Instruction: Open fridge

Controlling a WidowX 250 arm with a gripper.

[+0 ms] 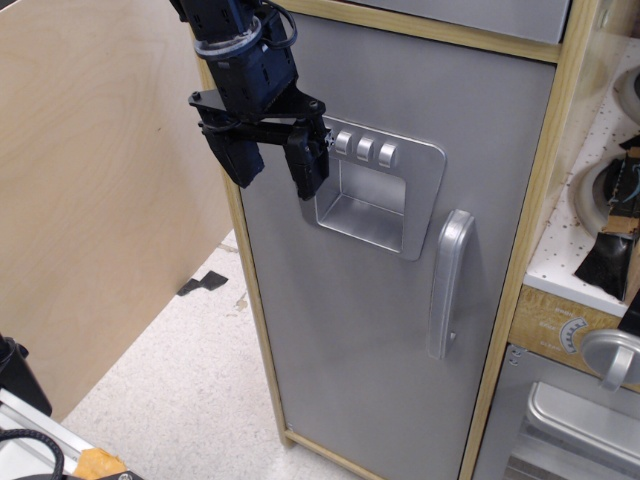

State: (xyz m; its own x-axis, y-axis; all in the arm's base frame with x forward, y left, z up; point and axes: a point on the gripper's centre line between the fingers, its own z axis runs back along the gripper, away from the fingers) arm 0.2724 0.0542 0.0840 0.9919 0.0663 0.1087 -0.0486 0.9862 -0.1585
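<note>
Fridge (380, 300) door shut, no legible writing, pincer (275, 172) spread apart, holding nothing

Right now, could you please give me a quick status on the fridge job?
Gripper open, empty, at fridge door's upper left beside dispenser panel. Fridge shut, handle untouched. Nothing blocking the handle.

Single close view looks down, slightly leftward perhaps, at fridge (400, 250) front
</note>
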